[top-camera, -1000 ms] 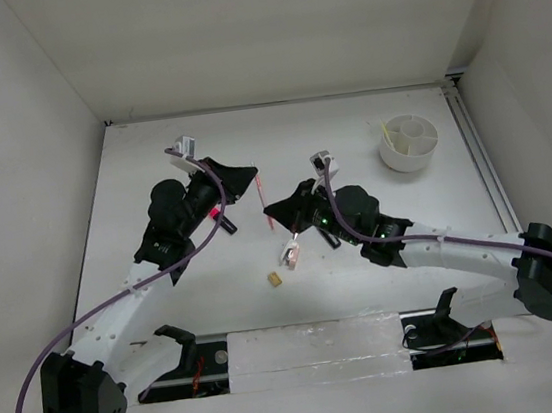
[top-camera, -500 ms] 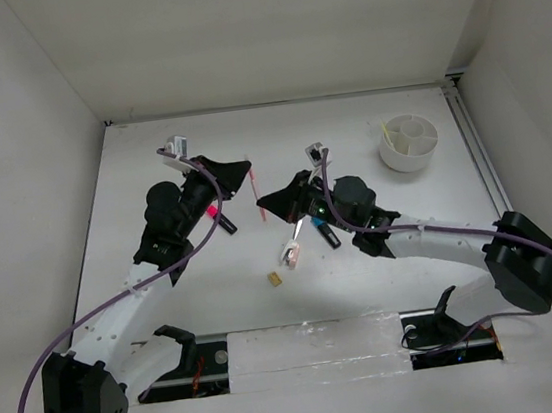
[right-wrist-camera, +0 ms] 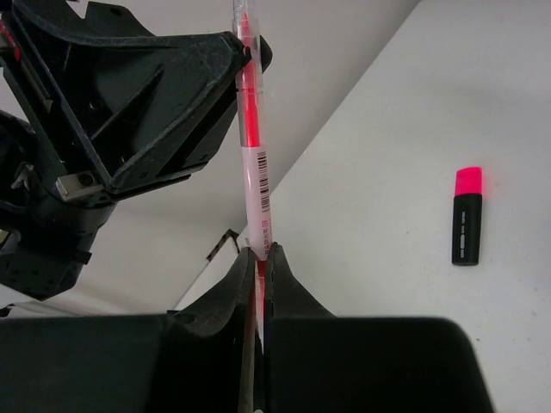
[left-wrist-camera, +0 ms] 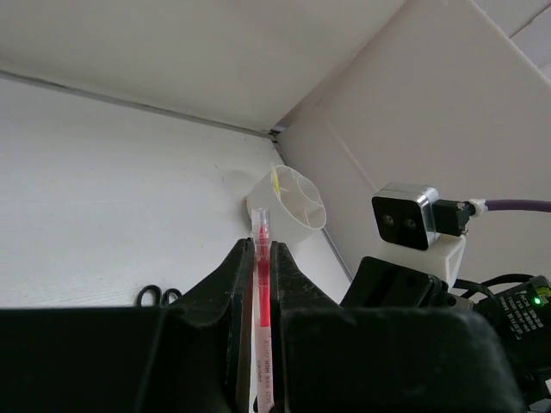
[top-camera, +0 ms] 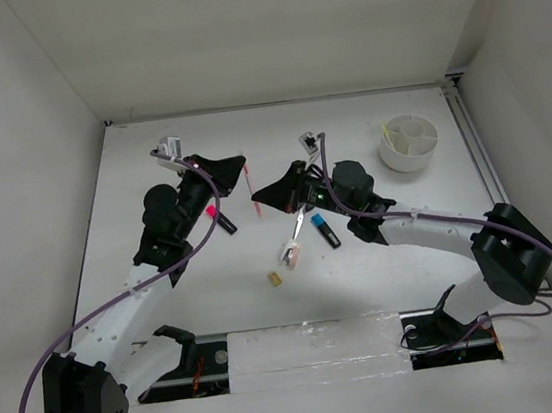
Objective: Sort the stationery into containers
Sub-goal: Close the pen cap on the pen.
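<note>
both my grippers are clamped on the thin red pen [right-wrist-camera: 250, 129]: the left gripper [left-wrist-camera: 256, 251] near one end, the right gripper [right-wrist-camera: 258, 255] near the other, over the middle of the bench [top-camera: 366, 286]. the white tub [top-camera: 402, 163] stands at the far right corner, well apart from it.

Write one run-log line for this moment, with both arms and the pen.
left fingers: shut on pen | right fingers: shut on pen | pen: held by both, not in tub
</note>
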### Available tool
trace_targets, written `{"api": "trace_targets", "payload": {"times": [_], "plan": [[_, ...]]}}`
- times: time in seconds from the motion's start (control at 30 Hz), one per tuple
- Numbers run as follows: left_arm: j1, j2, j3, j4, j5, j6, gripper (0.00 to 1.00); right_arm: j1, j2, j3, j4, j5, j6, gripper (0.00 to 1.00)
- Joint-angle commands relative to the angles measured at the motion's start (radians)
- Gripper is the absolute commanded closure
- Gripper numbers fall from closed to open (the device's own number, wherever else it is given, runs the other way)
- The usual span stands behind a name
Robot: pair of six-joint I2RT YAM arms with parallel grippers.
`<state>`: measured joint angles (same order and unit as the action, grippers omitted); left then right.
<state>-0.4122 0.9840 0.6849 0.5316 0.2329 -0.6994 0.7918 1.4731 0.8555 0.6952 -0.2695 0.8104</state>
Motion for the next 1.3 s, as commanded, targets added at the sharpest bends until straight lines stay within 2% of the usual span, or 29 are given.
{"api": "trace_targets", "payload": {"times": [0.0,0.27,0.43,0.53,0.6,0.63,0.73,0.77,0.8,0.9,0.93,0.97,1.07,1.17,1.23,1.27], "plan": [[-0.027,-0.022,-0.050,-0.099,0.148,0.005,1.00,-0.063,-0.013,0.125,0.225,0.119,0.030,1.00],[-0.027,-0.031,-0.059,-0.110,0.138,0.005,1.00,-0.094,0.029,0.203,0.173,0.069,0.026,1.00],[-0.027,-0.041,0.076,-0.277,0.051,0.005,1.00,-0.016,0.050,0.154,0.129,0.046,-0.123,1.00],[-0.027,-0.041,0.174,-0.315,0.028,0.005,0.98,-0.005,0.079,0.108,0.174,-0.011,-0.169,1.00],[-0.027,-0.041,0.212,-0.331,0.028,0.005,0.87,0.004,0.091,0.093,0.175,-0.037,-0.194,1.00],[-0.027,-0.041,0.240,-0.340,0.028,-0.006,0.84,0.004,0.101,0.077,0.184,-0.037,-0.217,1.00],[-0.027,-0.053,0.260,-0.331,0.037,-0.006,0.61,0.014,0.101,0.050,0.201,-0.048,-0.235,1.00],[-0.027,-0.053,0.260,-0.331,0.037,-0.006,0.61,0.014,0.101,0.050,0.201,-0.048,-0.235,1.00],[-0.027,-0.053,0.260,-0.331,0.037,-0.006,0.48,0.003,0.101,0.050,0.187,-0.036,-0.244,1.00],[-0.027,-0.077,0.260,-0.322,0.017,-0.015,0.23,0.003,0.110,0.060,0.152,-0.027,-0.272,1.00],[-0.027,-0.090,0.260,-0.321,0.007,-0.015,0.03,-0.008,0.110,0.060,0.136,-0.011,-0.272,1.00],[-0.027,-0.090,0.260,-0.331,-0.025,-0.025,0.00,-0.017,0.119,0.060,0.136,-0.011,-0.298,1.00],[-0.027,-0.114,0.260,-0.372,-0.072,-0.025,0.00,-0.066,0.119,0.051,0.136,0.000,-0.321,1.00],[-0.027,-0.136,0.271,-0.444,-0.141,-0.014,0.00,-0.141,0.119,0.016,0.194,-0.063,-0.333,1.00],[-0.027,-0.157,0.271,-0.494,-0.219,-0.014,0.00,-0.176,0.109,0.005,0.216,-0.074,-0.399,1.00],[-0.027,-0.157,0.280,-0.572,-0.249,-0.034,0.00,-0.212,0.098,-0.010,0.216,-0.074,-0.442,1.00]]}}
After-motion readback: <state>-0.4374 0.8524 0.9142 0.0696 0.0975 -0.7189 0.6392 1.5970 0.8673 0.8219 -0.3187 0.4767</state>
